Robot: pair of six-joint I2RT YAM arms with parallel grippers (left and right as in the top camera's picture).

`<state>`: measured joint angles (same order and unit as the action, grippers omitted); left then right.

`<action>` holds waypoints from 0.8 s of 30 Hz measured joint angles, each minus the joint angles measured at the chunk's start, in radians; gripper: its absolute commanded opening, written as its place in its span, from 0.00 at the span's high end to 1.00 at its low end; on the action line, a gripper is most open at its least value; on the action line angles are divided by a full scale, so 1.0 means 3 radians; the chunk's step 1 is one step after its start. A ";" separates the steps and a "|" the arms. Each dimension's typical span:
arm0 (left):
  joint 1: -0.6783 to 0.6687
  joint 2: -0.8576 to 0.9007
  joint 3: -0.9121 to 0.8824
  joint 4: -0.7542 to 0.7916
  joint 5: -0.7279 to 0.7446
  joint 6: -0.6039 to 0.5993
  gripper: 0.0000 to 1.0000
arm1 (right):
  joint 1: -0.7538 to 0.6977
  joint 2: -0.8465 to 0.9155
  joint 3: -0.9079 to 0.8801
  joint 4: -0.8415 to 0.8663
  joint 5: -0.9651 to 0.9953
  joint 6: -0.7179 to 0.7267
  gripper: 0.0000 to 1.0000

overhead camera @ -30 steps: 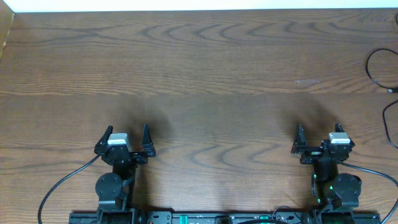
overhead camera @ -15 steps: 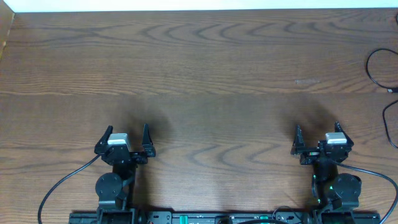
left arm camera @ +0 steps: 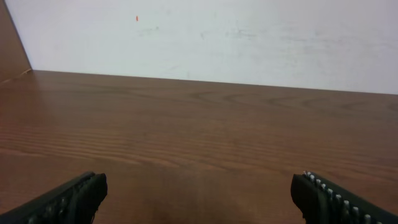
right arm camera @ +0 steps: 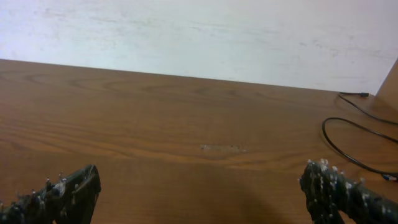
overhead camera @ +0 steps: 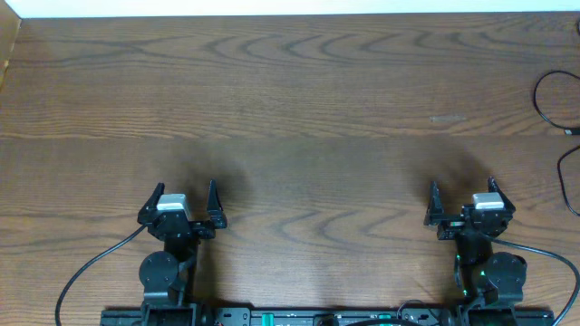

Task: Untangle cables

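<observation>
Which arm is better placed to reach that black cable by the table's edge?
Right. The black cable lies at the right edge of the table, nearer the right fingers, which are open; the left fingers sit far across.

A dark brown wooden table [overhead camera: 299, 109] with wavy grain is seen across nearly the whole overhead view. Its far edge is met by a white wall [left arm camera: 217, 37], which is marked by faint smudges and a small red speck [left arm camera: 137, 18]. A pale scuff [overhead camera: 447, 118] is seen on the tabletop toward the right. A brown upright board [left arm camera: 11, 50] is set at the left end.
</observation>
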<state>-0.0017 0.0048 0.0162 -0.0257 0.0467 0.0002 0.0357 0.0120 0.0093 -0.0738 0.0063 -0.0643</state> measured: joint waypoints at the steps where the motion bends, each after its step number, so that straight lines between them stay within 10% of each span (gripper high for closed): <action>1: 0.0000 0.0000 0.0000 0.0001 0.0000 0.0000 0.00 | 0.0000 0.0000 0.0000 -0.0001 0.0000 -0.0006 0.01; 24: 0.0000 0.0000 0.0000 0.0001 0.0000 0.0000 0.00 | -0.0075 0.0000 0.0000 0.0027 0.0262 0.0464 0.01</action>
<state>-0.0017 0.0048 0.0162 -0.0254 0.0467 0.0002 0.0132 0.0120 0.0093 -0.0658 0.0849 0.0750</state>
